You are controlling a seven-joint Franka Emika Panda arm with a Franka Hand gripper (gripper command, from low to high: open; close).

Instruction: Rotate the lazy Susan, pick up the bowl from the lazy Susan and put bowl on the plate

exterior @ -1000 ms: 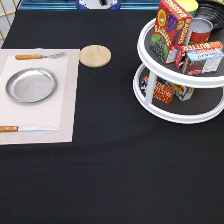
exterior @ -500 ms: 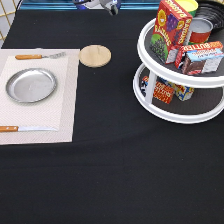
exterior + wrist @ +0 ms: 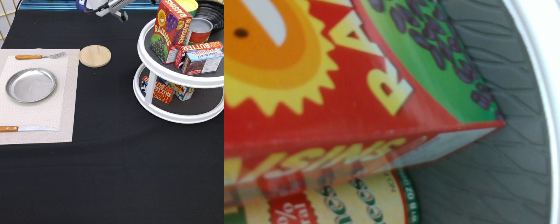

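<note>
The lazy Susan [image 3: 176, 116] stands at the exterior view's right, with boxes and a can on both tiers. A dark glossy curved edge, which looks like the bowl [image 3: 211, 7], shows at the top right corner behind the can, and most of it is hidden. The silver plate [image 3: 31, 85] lies on a pale placemat at the left. My gripper [image 3: 114, 9] is at the top edge, left of the upper tier and touching nothing. The wrist view shows a red raisin box [image 3: 336, 100] close up on the grey tray surface [image 3: 501, 165].
A round wooden disc [image 3: 95, 55] lies between the placemat [image 3: 66, 105] and the turntable. A fork [image 3: 40, 56] and a knife [image 3: 25, 129] flank the plate. A red raisin box [image 3: 170, 27], a can [image 3: 200, 31] and a butter box [image 3: 201, 57] crowd the upper tier.
My gripper has come further into view at the top edge and shifted right toward the lazy Susan's upper tier. Nothing on the table has moved.
</note>
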